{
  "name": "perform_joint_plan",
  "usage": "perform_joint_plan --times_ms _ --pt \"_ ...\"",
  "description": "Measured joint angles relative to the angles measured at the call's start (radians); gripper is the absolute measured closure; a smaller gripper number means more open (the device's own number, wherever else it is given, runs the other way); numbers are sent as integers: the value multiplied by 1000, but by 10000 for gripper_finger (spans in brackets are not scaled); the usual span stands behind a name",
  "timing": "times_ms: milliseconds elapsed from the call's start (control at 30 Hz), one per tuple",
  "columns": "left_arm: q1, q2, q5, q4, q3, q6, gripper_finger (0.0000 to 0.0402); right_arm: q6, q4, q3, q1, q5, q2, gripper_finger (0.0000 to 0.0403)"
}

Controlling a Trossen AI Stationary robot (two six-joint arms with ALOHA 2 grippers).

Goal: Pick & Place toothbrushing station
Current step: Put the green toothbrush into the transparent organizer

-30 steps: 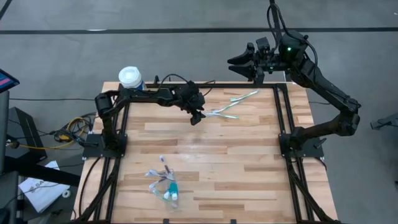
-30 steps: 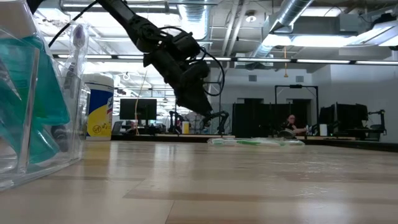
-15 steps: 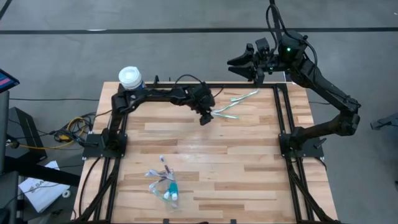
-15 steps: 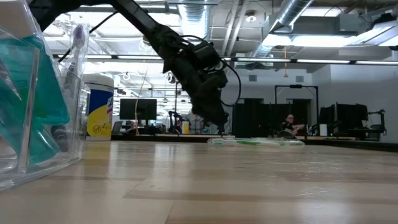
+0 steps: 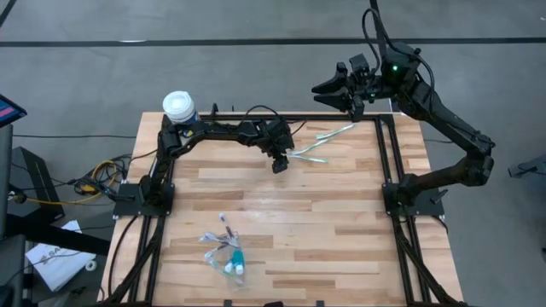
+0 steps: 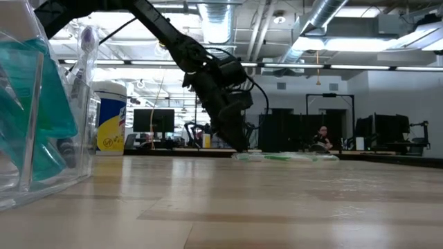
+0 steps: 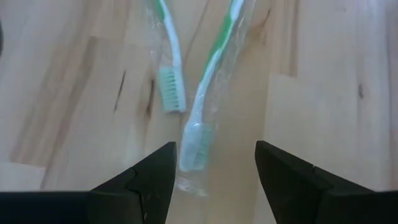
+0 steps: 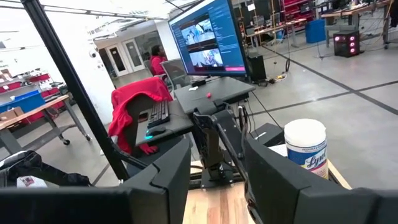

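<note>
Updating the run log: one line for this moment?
left gripper: open, over wrapped toothbrushes | right gripper: open, raised beyond table edge | holder: untouched

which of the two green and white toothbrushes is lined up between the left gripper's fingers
The plastic-wrapped green and white toothbrush: its head lies in the gap of the open left gripper. The other green and white toothbrush sits off toward one finger.

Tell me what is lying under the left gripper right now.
Under the open left gripper lie two green-and-white toothbrushes in clear wrappers, bristle heads toward it, on the bare wooden table. Their handle ends run out of view.
</note>
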Motion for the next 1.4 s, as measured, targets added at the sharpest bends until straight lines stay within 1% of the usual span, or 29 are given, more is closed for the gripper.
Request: perform_joint_plan --times_ms 167,233,333,467,633,667,700,767,933,1033,1133,1167,1300,1400 --pt "1 9 -7 1 0 25 188 0 -2 0 0 -14 0 260" --pt "-4 13 -25 -12 -2 28 191 0 -2 0 0 -22 0 262" --pt "-6 13 -26 3 0 26 210 0 -2 0 0 -23 0 264" --pt "-6 13 -27 0 -1 23 265 0 -2 0 0 -24 0 266" --pt "-6 13 -32 -1 -1 14 366 -1 -2 0 0 -25 0 266" --pt "-6 13 -33 -2 -1 6 383 -1 -2 0 0 -25 0 267" --pt "-6 13 -33 -2 -1 -7 391 -1 -2 0 0 -25 0 267" --pt "-6 13 -30 -2 -1 -34 394 -1 -2 0 0 -25 0 266" --pt "-18 -16 27 -22 -1 -86 400 -3 -2 0 0 -28 0 268" --pt "-31 -55 74 -38 -1 -121 401 -5 -1 0 -1 -46 0 270" --pt "-54 -123 84 -70 -1 -159 401 -23 1 0 -1 -51 0 270" --pt "-61 -152 82 -98 -1 -165 401 -27 1 0 -1 -51 0 270" --pt "-96 -262 7 -249 -1 -198 401 -30 7 0 0 -70 0 269" --pt "-129 -380 -53 -364 -1 -269 401 -30 30 0 0 -104 0 271"
